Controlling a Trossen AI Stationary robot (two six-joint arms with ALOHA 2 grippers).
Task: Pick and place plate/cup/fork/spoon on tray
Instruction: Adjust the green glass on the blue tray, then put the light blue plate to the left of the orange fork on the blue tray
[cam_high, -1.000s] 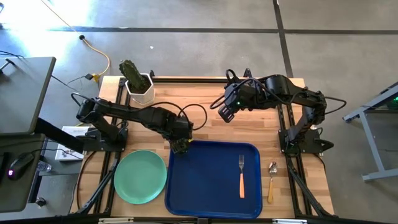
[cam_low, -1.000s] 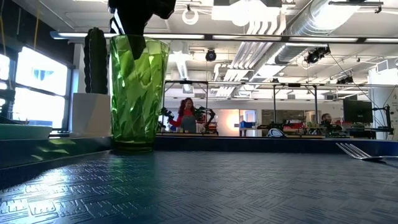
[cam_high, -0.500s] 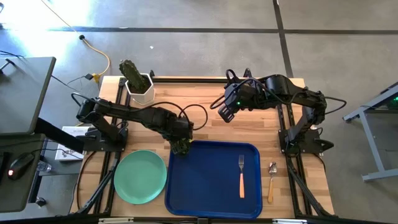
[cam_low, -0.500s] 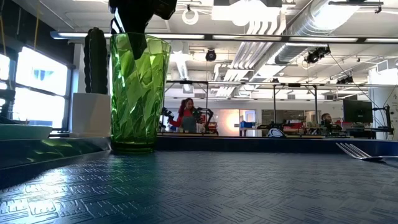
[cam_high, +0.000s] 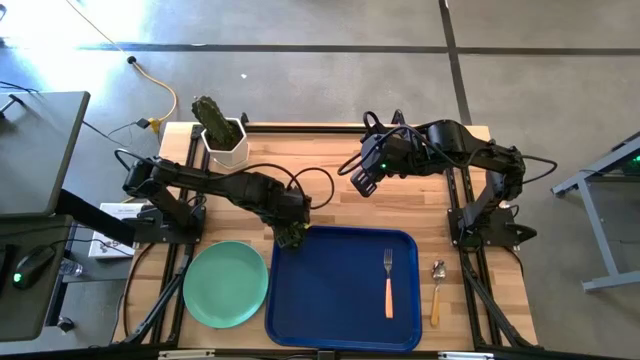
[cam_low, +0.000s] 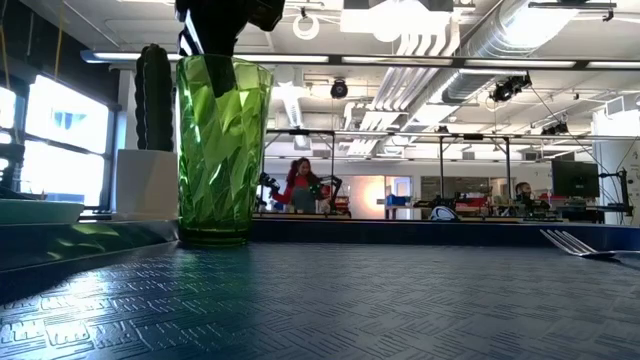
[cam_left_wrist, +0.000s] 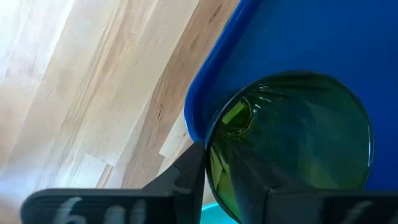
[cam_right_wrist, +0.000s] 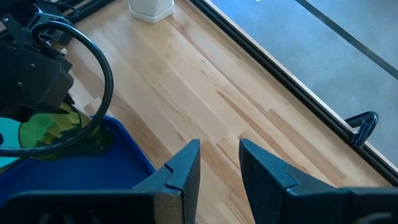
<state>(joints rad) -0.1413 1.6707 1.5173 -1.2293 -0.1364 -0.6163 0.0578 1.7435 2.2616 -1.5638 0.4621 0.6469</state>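
Note:
The olive-green cup (cam_low: 222, 150) stands upright in the far left corner of the dark blue tray (cam_high: 340, 300). My left gripper (cam_high: 291, 232) is letting go of the cup from above; it also shows in the left wrist view (cam_left_wrist: 230, 180). The fork (cam_high: 388, 283) lies flat on the tray's right part. The spoon (cam_high: 437, 292) lies on the table right of the tray. The mint-green plate (cam_high: 226, 284) lies on the table left of the tray. My right gripper (cam_high: 362, 183) is open and empty above the table's far middle. My left gripper is slightly open around the cup's rim (cam_left_wrist: 210, 149), one finger inside the cup (cam_low: 222, 70) and one outside it. The fingers come from above, pointing down. The cup is upright, with its base (cam_low: 212, 236) on the tray.
A cactus in a white pot (cam_high: 215, 125) stands at the table's far left corner. Bare wood lies between the tray's far rim and the table's far edge. The room beyond the table holds people and frames.

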